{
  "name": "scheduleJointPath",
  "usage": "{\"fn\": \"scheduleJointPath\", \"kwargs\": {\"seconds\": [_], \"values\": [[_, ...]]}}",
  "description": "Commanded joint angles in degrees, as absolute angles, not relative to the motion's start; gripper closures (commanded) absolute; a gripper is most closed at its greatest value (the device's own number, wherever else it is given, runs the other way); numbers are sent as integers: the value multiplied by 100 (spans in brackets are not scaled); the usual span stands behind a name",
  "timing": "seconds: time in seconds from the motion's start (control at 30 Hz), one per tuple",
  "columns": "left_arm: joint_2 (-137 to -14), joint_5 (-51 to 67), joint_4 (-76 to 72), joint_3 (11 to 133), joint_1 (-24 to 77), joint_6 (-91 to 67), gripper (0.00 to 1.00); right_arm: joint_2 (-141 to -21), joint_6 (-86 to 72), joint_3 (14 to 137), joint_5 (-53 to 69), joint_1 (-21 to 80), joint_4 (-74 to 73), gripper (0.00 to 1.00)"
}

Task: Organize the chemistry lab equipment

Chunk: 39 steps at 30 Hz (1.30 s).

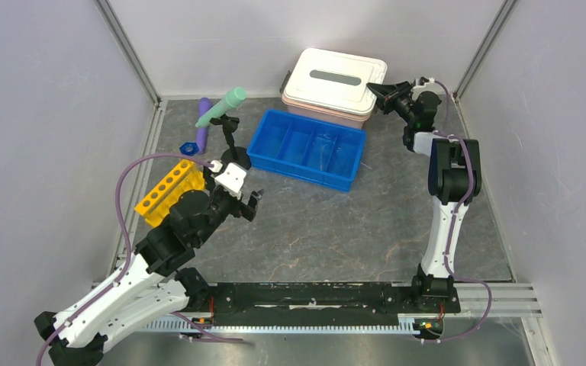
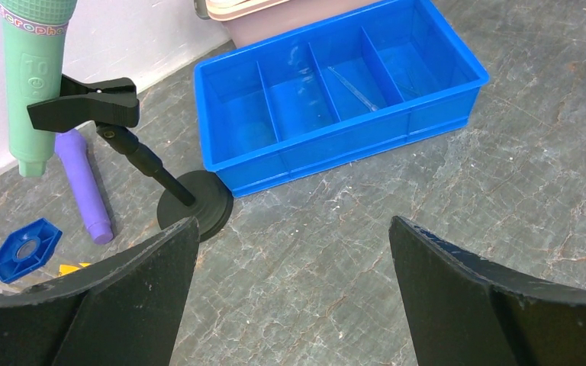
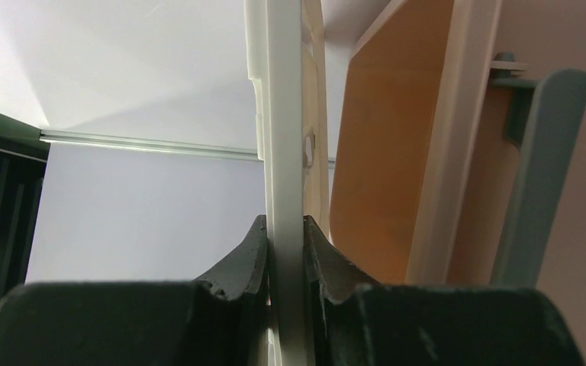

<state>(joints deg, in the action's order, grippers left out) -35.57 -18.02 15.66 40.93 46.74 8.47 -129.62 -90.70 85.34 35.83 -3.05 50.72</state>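
Right hand [image 3: 284, 232] clamped on white lid [image 3: 282, 114] edge, pink bin [image 1: 328, 114] at 1 o'clock. Probably hinged, so lift slowly along arc. Left hand [image 2: 291, 225] apart, idle at 9.

The only writing that can be read stands on the mint-green tube [image 2: 34, 84], seen from the left wrist. Near its top runs a band of pink ornamental pattern. Below that, moulded into the green plastic, is what looks like "10" above a small round face-like mark.
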Motion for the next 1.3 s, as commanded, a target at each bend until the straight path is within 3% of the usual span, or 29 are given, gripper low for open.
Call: {"fn": "scheduleJointPath", "kwargs": {"seconds": [0.0,0.13,0.33,0.97,1.27], "values": [[-3591,-1856,1334,4208,4685,1041,0,-12845,-9130,8416,3190,-407,5432,88],[-3563,-1856,1323,4184,4680,1037,0,-12838,-9024,8458,3220,-413,5232,80],[-3597,-1833,1307,4184,4685,1038,0,-12870,-8904,8665,3379,-379,4829,85],[-3481,-1751,1271,4187,4680,1073,0,-13060,-8753,9162,3411,-150,3983,85],[-3494,-1749,1266,4194,4685,1091,0,-12945,-8861,8900,3245,-236,4245,84]]}}
